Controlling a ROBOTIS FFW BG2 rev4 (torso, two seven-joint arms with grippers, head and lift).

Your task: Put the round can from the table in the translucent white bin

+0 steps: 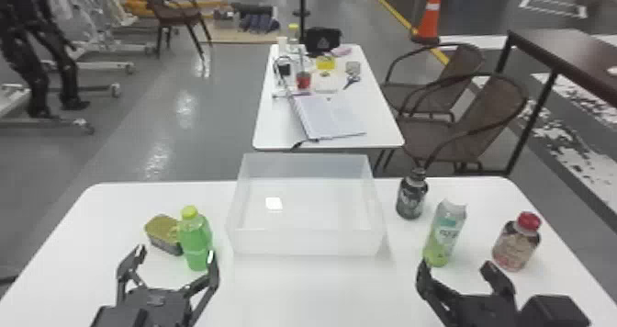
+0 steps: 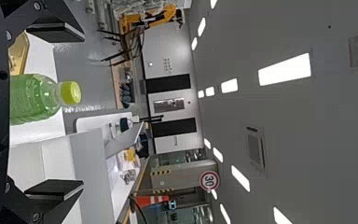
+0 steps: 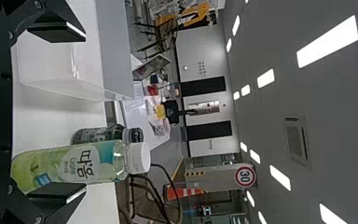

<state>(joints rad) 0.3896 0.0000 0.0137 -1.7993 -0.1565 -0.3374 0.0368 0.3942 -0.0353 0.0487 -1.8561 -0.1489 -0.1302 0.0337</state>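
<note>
A low can [image 1: 164, 234] with a gold lid and rounded corners lies on the left of the white table, just behind and left of a green bottle; it looks more oblong than round. In the left wrist view, part of the can's gold lid [image 2: 18, 53] shows beside the bottle. My left gripper [image 1: 175, 256] is open in front of the can and green bottle, holding nothing; its fingers also stand apart in the left wrist view [image 2: 55, 111]. The translucent white bin [image 1: 307, 242] stands at mid-table. My right gripper [image 1: 456, 268] is parked open at the right, seen also in the right wrist view [image 3: 57, 112].
The green bottle [image 1: 196, 241] stands between the can and the bin, partly overlapping the can. Right of the bin are a dark bottle [image 1: 412, 197], a pale green bottle [image 1: 444, 234] near my right gripper, and a red-capped bottle [image 1: 516, 243]. A second table [image 1: 275, 133] stands beyond.
</note>
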